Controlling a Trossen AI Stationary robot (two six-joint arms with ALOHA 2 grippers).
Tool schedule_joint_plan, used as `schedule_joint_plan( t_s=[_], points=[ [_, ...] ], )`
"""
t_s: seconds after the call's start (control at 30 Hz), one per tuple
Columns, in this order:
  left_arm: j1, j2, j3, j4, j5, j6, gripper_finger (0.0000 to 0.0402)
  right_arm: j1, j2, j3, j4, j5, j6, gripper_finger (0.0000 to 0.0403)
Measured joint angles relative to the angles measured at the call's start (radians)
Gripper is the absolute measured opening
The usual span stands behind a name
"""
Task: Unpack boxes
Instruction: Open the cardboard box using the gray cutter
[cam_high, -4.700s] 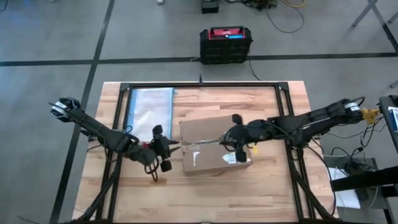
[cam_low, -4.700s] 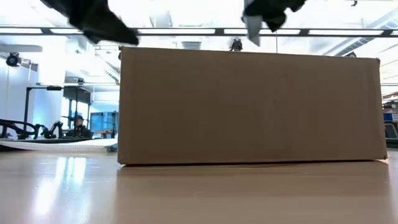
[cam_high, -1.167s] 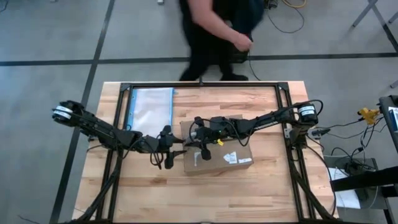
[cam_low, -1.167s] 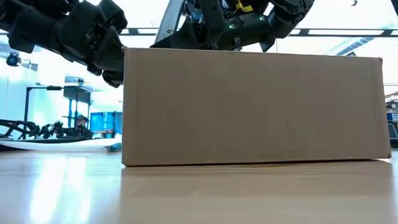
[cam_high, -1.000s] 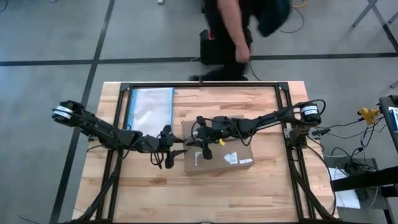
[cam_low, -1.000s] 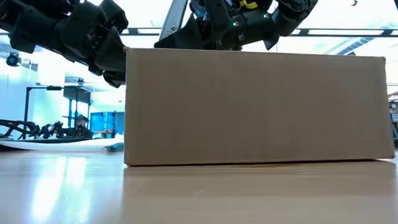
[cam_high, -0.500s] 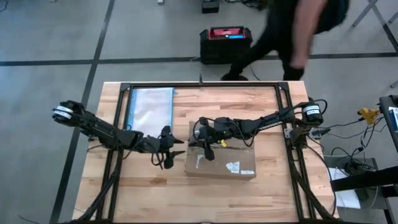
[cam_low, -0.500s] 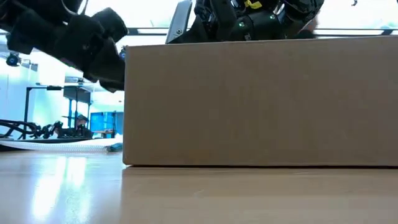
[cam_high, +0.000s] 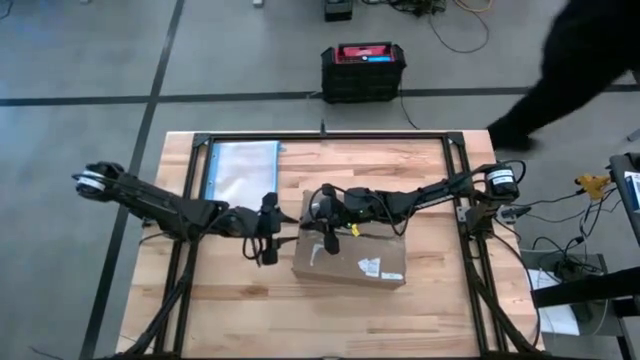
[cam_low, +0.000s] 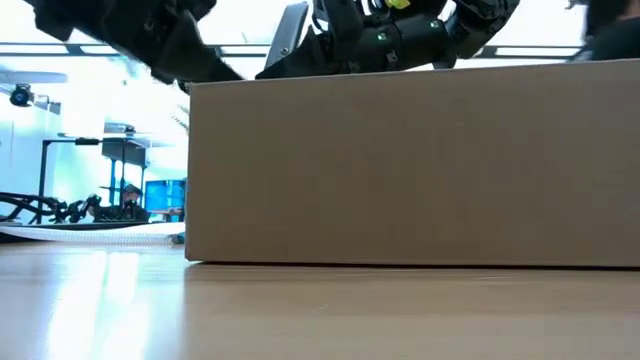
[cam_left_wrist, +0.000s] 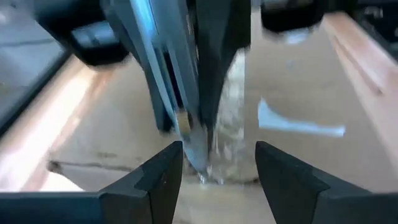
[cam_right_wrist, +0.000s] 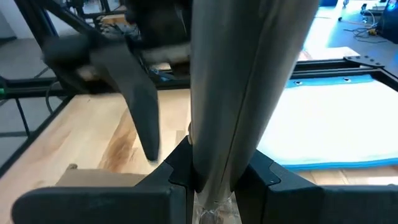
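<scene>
The brown cardboard box (cam_high: 350, 262) rests by its bottom on the table and fills the low view (cam_low: 400, 165). My right gripper (cam_high: 325, 222) reaches in from the table's right over the box's left end, shut on a long grey metal tool (cam_right_wrist: 242, 81). The tool's tip (cam_left_wrist: 200, 168) is down at the clear tape seam (cam_left_wrist: 231, 106) on the box's top. My left gripper (cam_high: 268, 238) is open just beyond the box's left end. Its two fingers (cam_left_wrist: 165, 177) stand apart on either side of the tool's tip. Whether they touch the box, I cannot tell. My right gripper pinches the grey tool's shaft (cam_right_wrist: 214, 155) between its two fingers, with the tool running forward along them. It comes from the table's right, slanting down. The tool's far end (cam_left_wrist: 198, 158) sits on the taped seam near the box's left end.
A clear blue-edged plastic bag (cam_high: 245, 172) lies flat on the table's far left part. A black crate with a red top (cam_high: 363, 70) stands on the floor beyond the far edge. A person (cam_high: 575, 60) is at the far right. Bare wood lies near the box.
The box has slid toward the table's near edge and shows larger in the low view. My left gripper has moved slightly toward the far edge beside the box's left end. The person has walked from behind the far edge to the right.
</scene>
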Motion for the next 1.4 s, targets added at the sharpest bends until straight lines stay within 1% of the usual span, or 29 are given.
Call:
schedule_joint_plan(
  t_s=[0.1, 0.23, 0.3, 0.5, 0.6, 0.7, 0.83, 1.07, 1.2, 1.4],
  points=[
    [0.063, 0.000, 0.001, 0.021, 0.059, 0.038, 0.0194, 0.004, -0.001, 0.001, 0.002, 0.001, 0.003, 0.0056],
    [0.145, 0.019, 0.000, 0.044, 0.243, 0.057, 0.0196, 0.009, -0.001, 0.001, -0.001, 0.008, 0.009, 0.0056],
    [0.154, 0.033, 0.000, 0.059, 0.271, 0.075, 0.0194, 0.013, -0.001, 0.001, -0.002, 0.028, 0.008, 0.0056],
    [0.155, 0.078, -0.001, 0.083, 0.289, 0.093, 0.0187, 0.020, -0.001, 0.000, -0.005, 0.048, 0.026, 0.0056],
    [0.155, 0.101, -0.001, 0.085, 0.291, 0.093, 0.0185, 0.031, -0.001, 0.000, -0.011, 0.092, 0.028, 0.0056],
    [0.155, 0.118, -0.001, 0.092, 0.293, 0.093, 0.0187, 0.036, -0.001, 0.004, -0.022, 0.104, 0.032, 0.0056],
    [0.155, 0.140, 0.000, 0.103, 0.294, 0.087, 0.0191, 0.045, -0.001, 0.005, -0.047, 0.147, 0.037, 0.0056],
    [0.156, 0.145, -0.025, 0.107, 0.285, 0.060, 0.0186, 0.060, -0.001, 0.004, -0.058, 0.154, 0.053, 0.0056],
    [0.156, 0.144, -0.037, 0.109, 0.283, 0.043, 0.0183, 0.072, -0.001, 0.003, -0.060, 0.176, 0.050, 0.0056],
    [0.156, 0.144, -0.041, 0.112, 0.281, 0.037, 0.0190, 0.081, -0.002, 0.002, -0.101, 0.198, 0.034, 0.0056]
  ],
)
